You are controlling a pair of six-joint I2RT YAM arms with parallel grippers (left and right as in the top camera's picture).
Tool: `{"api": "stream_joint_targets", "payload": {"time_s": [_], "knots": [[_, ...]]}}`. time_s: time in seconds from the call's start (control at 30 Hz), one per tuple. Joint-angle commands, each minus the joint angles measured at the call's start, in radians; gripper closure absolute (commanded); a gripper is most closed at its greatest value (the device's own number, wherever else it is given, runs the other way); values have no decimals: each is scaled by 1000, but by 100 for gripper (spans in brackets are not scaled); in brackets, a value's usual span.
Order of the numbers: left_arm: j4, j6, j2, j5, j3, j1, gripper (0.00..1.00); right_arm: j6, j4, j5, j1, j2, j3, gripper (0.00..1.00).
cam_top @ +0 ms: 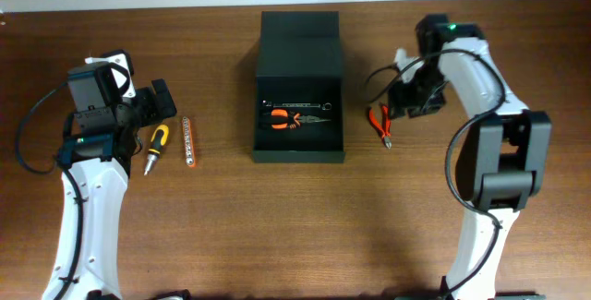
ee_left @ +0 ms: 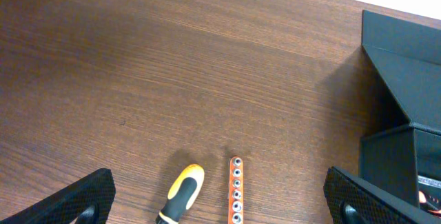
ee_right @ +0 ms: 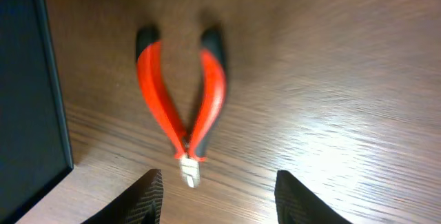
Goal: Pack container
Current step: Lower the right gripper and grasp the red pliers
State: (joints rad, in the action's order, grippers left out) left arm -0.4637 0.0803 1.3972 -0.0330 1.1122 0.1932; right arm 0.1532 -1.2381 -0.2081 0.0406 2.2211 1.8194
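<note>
As the right tool gapes, pliers lie beside the container.

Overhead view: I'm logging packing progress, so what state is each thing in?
container, open, lid folded back
orange pliers, lying in the container
red pliers, lying on the table, unpacked
screwdriver, lying on the table, unpacked
left gripper, open, empty
right gripper, open, near red pliers

Place: workshop or lab bench
Surface: wood-grain table
Tools: red pliers, screwdriver — lying loose on it
</note>
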Motion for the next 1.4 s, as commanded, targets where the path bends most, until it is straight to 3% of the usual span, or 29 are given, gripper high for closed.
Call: {"api": "stream_joint_targets", "payload": {"time_s": [0.0,0.2,0.7,1.17,1.37], "knots": [[2,10,3,4,20,6,1,-16,9,27,34,-9,-48,49],[2,10,3,4,20,6,1,-44,46,174,93,-9,-82,49],[3,10,3,4,20,6,1,-129,174,175,119,-9,-192,50],[2,10,3,4,20,6,1,-128,196,180,165,-9,-228,57],[2,10,3,4,20,6,1,-129,196,180,171,-9,-228,68]]}}
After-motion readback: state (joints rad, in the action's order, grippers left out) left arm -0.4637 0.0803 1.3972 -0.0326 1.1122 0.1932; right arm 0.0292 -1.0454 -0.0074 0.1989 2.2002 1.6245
